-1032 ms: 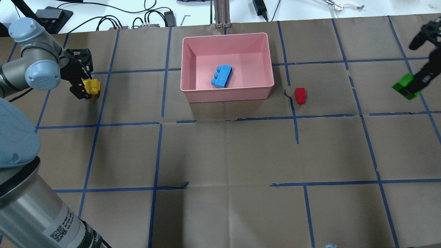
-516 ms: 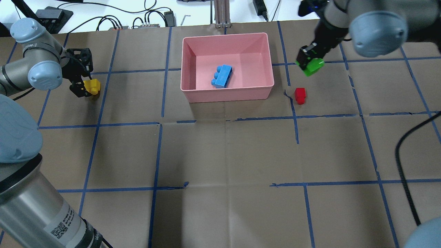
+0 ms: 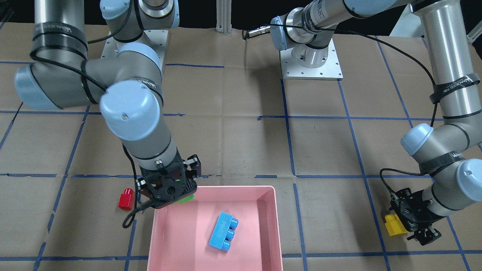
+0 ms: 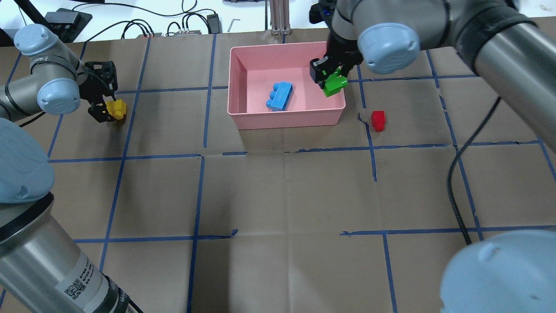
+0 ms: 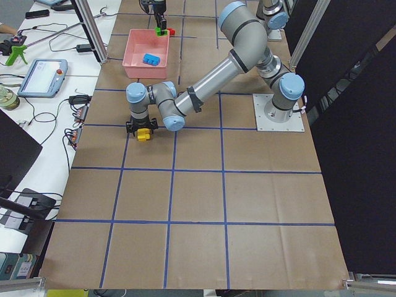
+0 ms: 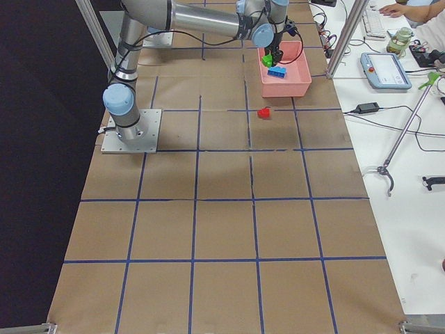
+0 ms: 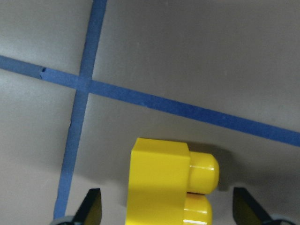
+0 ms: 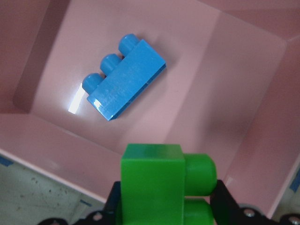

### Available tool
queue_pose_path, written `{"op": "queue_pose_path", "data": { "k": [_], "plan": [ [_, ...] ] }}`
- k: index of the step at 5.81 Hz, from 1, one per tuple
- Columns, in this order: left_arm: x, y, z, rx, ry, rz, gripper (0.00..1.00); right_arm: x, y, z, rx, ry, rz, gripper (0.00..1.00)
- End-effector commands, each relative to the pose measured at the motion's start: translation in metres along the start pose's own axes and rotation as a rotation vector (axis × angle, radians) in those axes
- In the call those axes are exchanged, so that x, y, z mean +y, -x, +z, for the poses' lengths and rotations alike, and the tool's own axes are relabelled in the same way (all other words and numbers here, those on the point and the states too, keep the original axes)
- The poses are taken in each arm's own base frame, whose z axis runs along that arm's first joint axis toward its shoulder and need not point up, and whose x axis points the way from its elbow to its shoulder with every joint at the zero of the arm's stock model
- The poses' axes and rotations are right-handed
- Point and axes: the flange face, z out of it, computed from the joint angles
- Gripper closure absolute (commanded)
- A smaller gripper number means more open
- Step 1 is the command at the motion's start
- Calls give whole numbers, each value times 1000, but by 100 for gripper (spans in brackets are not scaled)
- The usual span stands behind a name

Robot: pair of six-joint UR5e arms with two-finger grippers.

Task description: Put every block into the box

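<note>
The pink box [image 4: 286,122] stands at the table's far middle with the blue brick [image 4: 280,95] lying in it. My right gripper [image 4: 326,74] is shut on the green brick [image 4: 334,83] and holds it above the box's right end; in the right wrist view the green brick [image 8: 152,187] hangs over the box floor [image 8: 225,93] near the blue brick [image 8: 124,86]. The red brick [image 4: 378,120] lies on the table right of the box. My left gripper [image 7: 168,211] is open, its fingers on either side of the yellow brick [image 7: 161,187], which rests on the table at the far left [image 4: 116,108].
Blue tape lines [image 4: 200,195] grid the brown paper table. Cables and power bricks [image 4: 182,26] lie beyond the far edge, beside a metal post [image 4: 280,17]. The right arm's black cable [image 4: 456,174] hangs over the right half.
My right arm has swung left from the table's right edge with the green brick, ending over the box's right end. The left gripper has stayed at the yellow brick.
</note>
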Motion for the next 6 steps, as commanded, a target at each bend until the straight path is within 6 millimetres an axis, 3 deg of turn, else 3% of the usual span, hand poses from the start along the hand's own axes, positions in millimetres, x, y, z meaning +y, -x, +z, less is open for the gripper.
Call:
{"op": "queue_pose_path", "data": {
  "k": [1,2,3,4,5,6],
  "plan": [
    [13,0,4,15,-3,-49,58,-12,-2,19,9,-40,-1,1],
    [12,-1,-6,15,-2,-87,77,-12,-12,13,18,-39,6,0],
    [12,-2,-19,29,-5,-96,84,-12,-25,-2,27,-46,19,0],
    [10,-6,-43,32,-5,-144,90,-7,-58,-28,23,-12,22,0],
    [-8,-13,-82,32,-76,-211,90,13,-117,-52,26,5,-23,0],
    [-47,-27,-124,36,-93,-299,90,41,-185,-55,17,32,-49,0]
  ]
}}
